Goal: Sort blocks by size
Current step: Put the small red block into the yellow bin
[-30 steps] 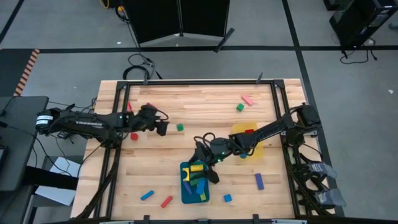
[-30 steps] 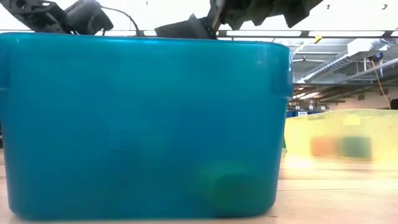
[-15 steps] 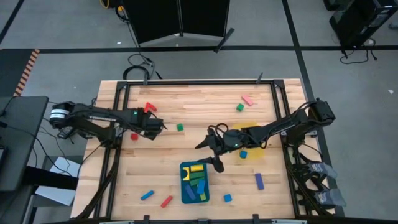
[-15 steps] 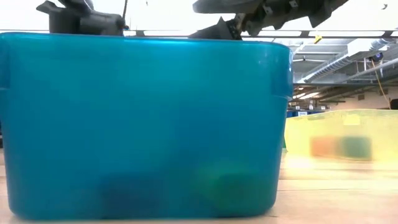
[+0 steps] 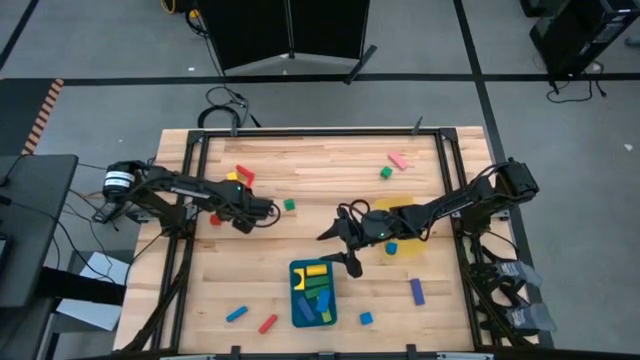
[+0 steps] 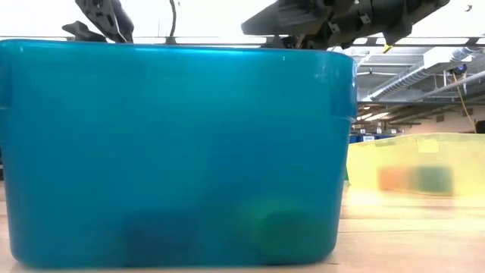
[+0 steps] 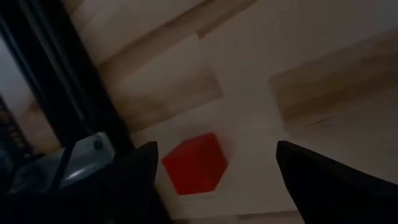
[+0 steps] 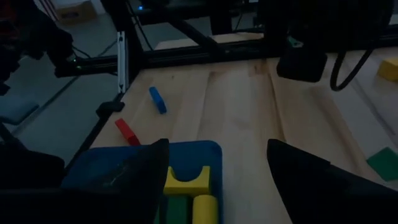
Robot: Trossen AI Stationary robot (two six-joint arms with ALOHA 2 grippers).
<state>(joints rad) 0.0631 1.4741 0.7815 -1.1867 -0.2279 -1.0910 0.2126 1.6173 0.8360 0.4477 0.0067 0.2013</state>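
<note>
A: Blocks scattered over table (image 5: pixel 260 270). Far left: red cube (image 5: pixel 215 219) by the left rail, red bar (image 5: pixel 243 175) and a yellow piece (image 5: pixel 231 177) just behind the left arm.
B: Left gripper (image 5: pixel 268 210)?
A: Left of centre, fingers spread, nothing between them. Red cube (image 7: pixel 194 163) seen on the wood between the fingers in wrist view, not touched. Green cube (image 5: pixel 289 205) just right of the wrist.
B: Front edge?
A: Blue bar (image 5: pixel 237 314) and red bar (image 5: pixel 268 324) lying left of blue tray (image 5: pixel 295 318), apart from it. Same pair seen beyond the tray in right wrist view: blue bar (image 8: pixel 157 99), red bar (image 8: pixel 127 131).
B: Tray contents?
A: Yellow (image 5: pixel 316 270), green, blue pieces inside. Yellow arch (image 8: pixel 186 181) and yellow cylinder (image 8: pixel 204 210) clear in right wrist view. Exact count unreadable.
B: Right gripper (image 5: pixel 338 246)?
A: Centre, over the tray's back edge, fingers spread, empty.
B: Right side?
A: Blue cube (image 5: pixel 366 319) right of tray. Yellow bin (image 5: pixel 405 205) under the right arm, blue cube (image 5: pixel 391 247) at its front edge. Green cube (image 5: pixel 385 173) and pink bar (image 5: pixel 399 160) at the back. Purple bar (image 5: pixel 417 291) near front right.
</note>
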